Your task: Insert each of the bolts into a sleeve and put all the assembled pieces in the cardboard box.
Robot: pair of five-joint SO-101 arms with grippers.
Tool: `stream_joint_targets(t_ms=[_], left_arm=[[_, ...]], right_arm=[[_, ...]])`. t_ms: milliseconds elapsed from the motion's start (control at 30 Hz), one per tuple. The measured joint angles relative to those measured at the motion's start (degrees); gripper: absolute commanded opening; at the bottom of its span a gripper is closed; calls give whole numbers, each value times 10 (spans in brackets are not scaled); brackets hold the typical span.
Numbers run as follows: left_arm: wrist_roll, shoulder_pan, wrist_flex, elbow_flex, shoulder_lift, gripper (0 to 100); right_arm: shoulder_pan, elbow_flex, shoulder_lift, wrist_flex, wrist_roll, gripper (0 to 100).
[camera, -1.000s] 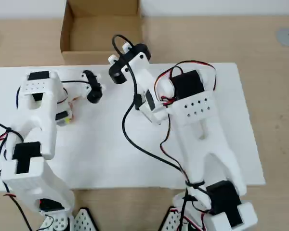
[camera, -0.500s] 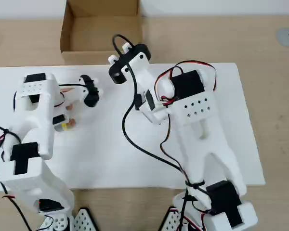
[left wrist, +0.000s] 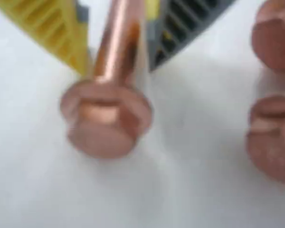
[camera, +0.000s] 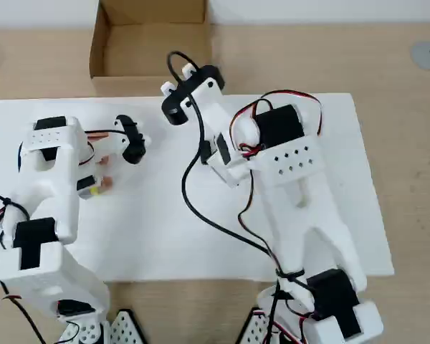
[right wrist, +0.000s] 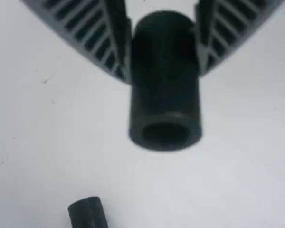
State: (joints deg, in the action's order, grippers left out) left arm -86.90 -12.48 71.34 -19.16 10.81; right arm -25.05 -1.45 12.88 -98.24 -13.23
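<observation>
**Both grippers loaded: a bolt on your left, a sleeve on your right**

Nearest you, the bases of the two white arms sit at the edge of a pale wooden table [camera: 408,143]. A white sheet [camera: 165,236] covers the work area beneath them. Your left arm [camera: 50,186] is folded over the sheet's left side. Your right arm [camera: 294,186] stretches up the middle towards the far edge.

Your left gripper [left wrist: 118,61] is pinching a copper-coloured flanged bolt [left wrist: 107,118] by its shaft. A yellow ribbed finger [left wrist: 52,23] and a grey ribbed finger [left wrist: 190,19] press on either side of it. The bolt's long axis runs out from between the fingertips, with the head at the free end, low over the sheet. You cannot tell whether the head touches the sheet. Two loose copper bolts [left wrist: 273,137] sit just beside it on the sheet, and from above they show as copper specks [camera: 104,184] by the left arm's wrist.

Your right gripper [right wrist: 164,71] clamps a black cylindrical sleeve [right wrist: 166,95] between dark grey ribbed fingers [right wrist: 85,38]. The sleeve's long axis lies along the gripper, and its open bore is at the free end, facing the wrist camera. A second black sleeve [right wrist: 88,213] lies on the sheet nearby, apart from the held one.

Farthest off, an open brown cardboard box [camera: 98,50] stands on the table against the sheet's far edge, left of centre. A grey disc [camera: 424,54] lies on the table at the far right.
</observation>
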Motion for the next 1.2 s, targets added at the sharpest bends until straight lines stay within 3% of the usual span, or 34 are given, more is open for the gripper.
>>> stream_joint_targets(t_ms=[267,400,733,933,1200], left_arm=[[33,12,3,-4,0,19],[86,13,4,25,7,19],[341,17,1,190,-28,19],[439,17,40,192,-157,18],[679,17,134,193,-362,17]], right_arm=[[0,0,0,0,0,12],[0,0,0,0,0,12],[0,-70,0,0,-23,12],[0,-188,1,0,-38,12],[0,-306,27,-10,-39,12]])
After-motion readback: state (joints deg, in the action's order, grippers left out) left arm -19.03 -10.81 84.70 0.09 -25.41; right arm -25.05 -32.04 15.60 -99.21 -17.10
